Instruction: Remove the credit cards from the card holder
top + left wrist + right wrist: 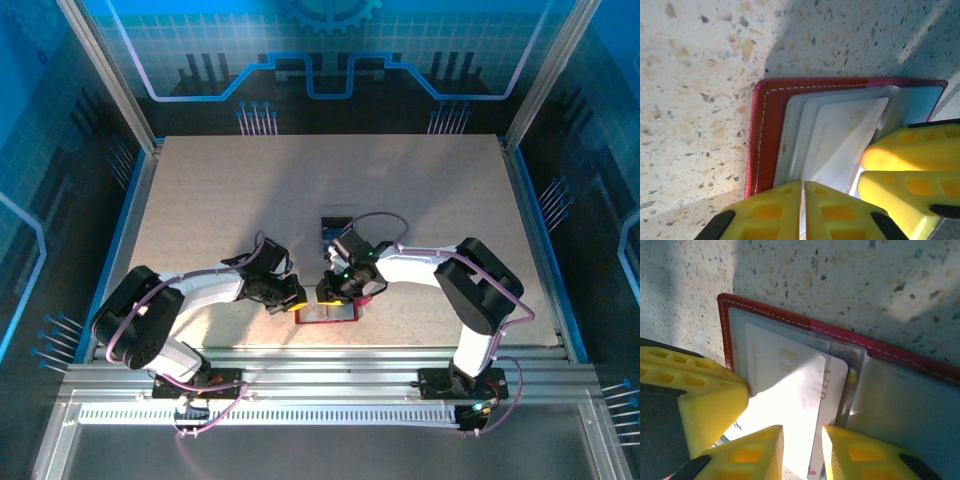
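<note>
Mid-task: L fingers closed on card holder edge, R fingers part open around pale card (half out of pocket); next, prob. draw it straight out w/o lifting holder.

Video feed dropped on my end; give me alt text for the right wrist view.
A pale chip card sticks partway out of the open red card holder's grey pocket, its free end between the right gripper's fingers; grip unclear. The left gripper, shut, rests at the holder's left edge on the speckled table.
</note>
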Robot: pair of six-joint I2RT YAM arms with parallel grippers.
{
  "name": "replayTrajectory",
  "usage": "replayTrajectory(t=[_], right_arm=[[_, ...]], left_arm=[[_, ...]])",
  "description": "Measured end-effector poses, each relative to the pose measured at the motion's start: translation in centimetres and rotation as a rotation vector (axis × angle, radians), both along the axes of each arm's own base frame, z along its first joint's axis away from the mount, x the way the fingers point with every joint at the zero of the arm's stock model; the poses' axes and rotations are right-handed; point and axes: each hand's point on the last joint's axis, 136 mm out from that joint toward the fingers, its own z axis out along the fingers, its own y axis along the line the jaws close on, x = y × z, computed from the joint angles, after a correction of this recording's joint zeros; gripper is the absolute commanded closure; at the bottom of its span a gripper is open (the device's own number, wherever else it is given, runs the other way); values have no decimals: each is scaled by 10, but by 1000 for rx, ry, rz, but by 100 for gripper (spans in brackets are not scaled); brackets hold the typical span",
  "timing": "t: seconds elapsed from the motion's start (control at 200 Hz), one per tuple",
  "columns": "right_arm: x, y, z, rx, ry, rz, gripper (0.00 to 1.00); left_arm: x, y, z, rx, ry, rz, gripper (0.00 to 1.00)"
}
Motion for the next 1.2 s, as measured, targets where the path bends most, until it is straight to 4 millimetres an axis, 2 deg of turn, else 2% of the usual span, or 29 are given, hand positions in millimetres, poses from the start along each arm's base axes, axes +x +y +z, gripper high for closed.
replayTrajectory(t=[0.82,1.196], right_arm=[[2,-5,0,-49,-18,12,72],[3,-3,10,-20,-45,8,73]], left_arm=[[1,-1,-1,3,2,-2,88],[2,0,4,15,7,-2,90]])
